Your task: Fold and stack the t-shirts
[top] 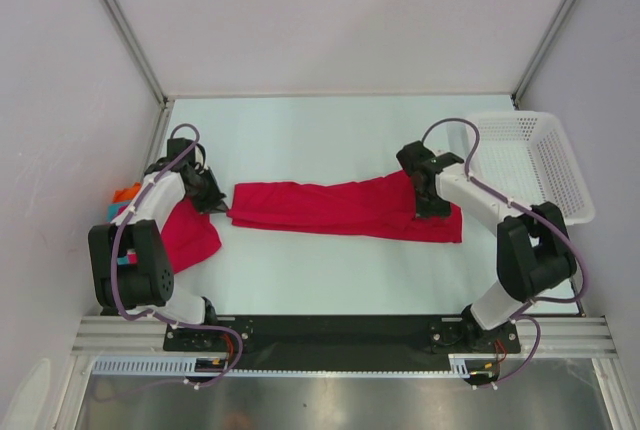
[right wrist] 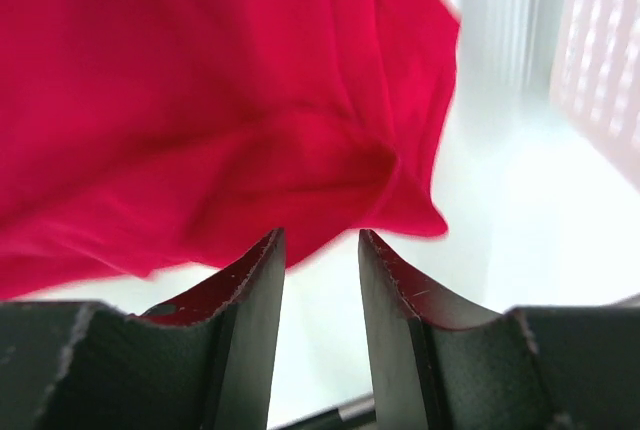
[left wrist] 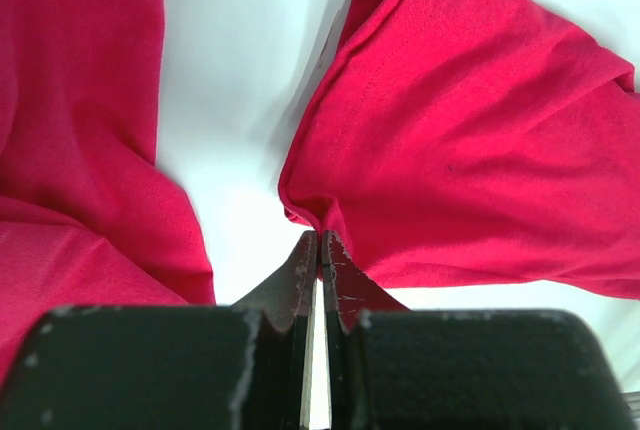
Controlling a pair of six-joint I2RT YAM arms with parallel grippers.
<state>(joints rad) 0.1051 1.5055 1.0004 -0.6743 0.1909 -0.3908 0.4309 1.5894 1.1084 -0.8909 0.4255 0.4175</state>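
Soft matt red cloth t-shirt [top: 340,208], white plastic mesh basket [top: 530,160], smooth pale table [top: 300,130]

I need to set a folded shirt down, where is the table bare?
Bare: the far strip between the long red t-shirt and the back wall, and the near strip between that shirt and the black rail. Crowded: the left side, with a second red shirt and small garments.

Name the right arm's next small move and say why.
Probably ease the right gripper forward onto the right end of the folded red t-shirt and close it. The left gripper is already shut on the shirt's left corner. The right jaws stand open, with the cloth edge just past their tips and nothing gripped. Both ends likely need holding for the next fold.
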